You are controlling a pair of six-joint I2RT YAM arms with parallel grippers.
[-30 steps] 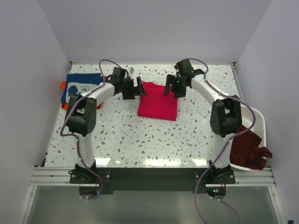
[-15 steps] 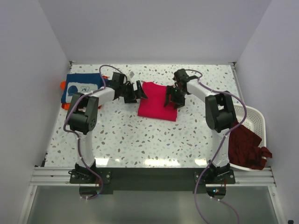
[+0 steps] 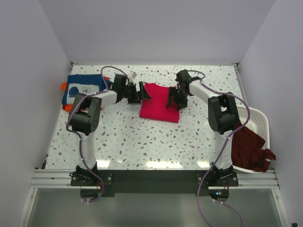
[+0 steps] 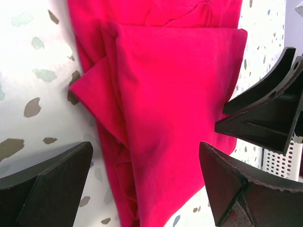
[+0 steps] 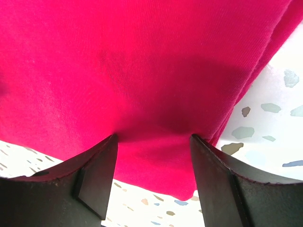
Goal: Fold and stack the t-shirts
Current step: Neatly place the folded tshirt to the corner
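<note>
A folded crimson-pink t-shirt lies flat mid-table. My left gripper is open at its upper left edge; in the left wrist view its fingers straddle the layered folds of the shirt, wide apart and clasping nothing. My right gripper is down on the shirt's right part, and the right wrist view shows its jaws apart with both tips pressed into the pink cloth, midway. A folded navy t-shirt with white print lies at far left on an orange one. A maroon t-shirt hangs from the basket.
A white plastic laundry basket stands at the table's right edge, close behind the right arm's elbow. White walls close in the table at the left, back and right. The right gripper's fingers show at the right of the left wrist view.
The right gripper came from the shirt's far edge down onto its right part. The left gripper edged a little closer to the shirt's left edge, still wide open.
</note>
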